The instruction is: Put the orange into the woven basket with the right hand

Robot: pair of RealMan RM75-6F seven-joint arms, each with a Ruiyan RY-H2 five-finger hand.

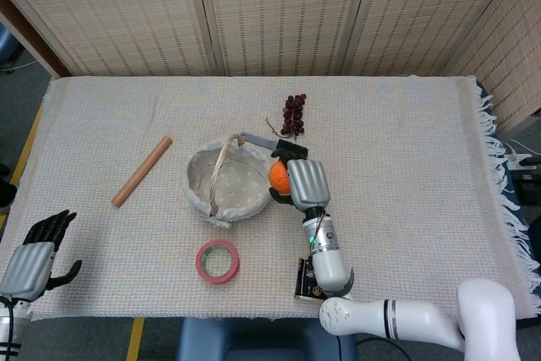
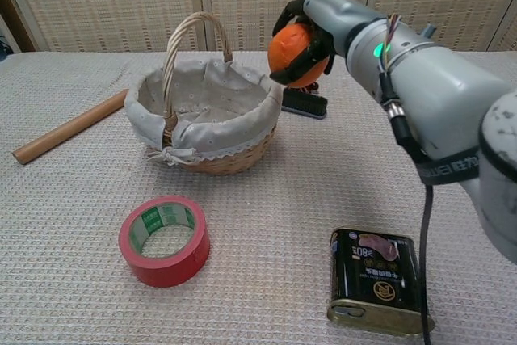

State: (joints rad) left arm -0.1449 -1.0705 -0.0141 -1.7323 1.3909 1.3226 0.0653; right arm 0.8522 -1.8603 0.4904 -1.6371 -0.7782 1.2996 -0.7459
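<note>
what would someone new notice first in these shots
The right hand holds the bright orange in the air, just beside the rim of the woven basket at mid-table. Next, the red tape roll stands out in front of the basket.

The right hand (image 1: 306, 182) covers part of the orange (image 1: 278, 177) in the head view, and its arm hides much of the black tin (image 1: 304, 281). The brush (image 2: 303, 101) (chest view) sits partly behind that hand, and the left hand's (image 1: 35, 255) arm is cut by the frame edge.
</note>
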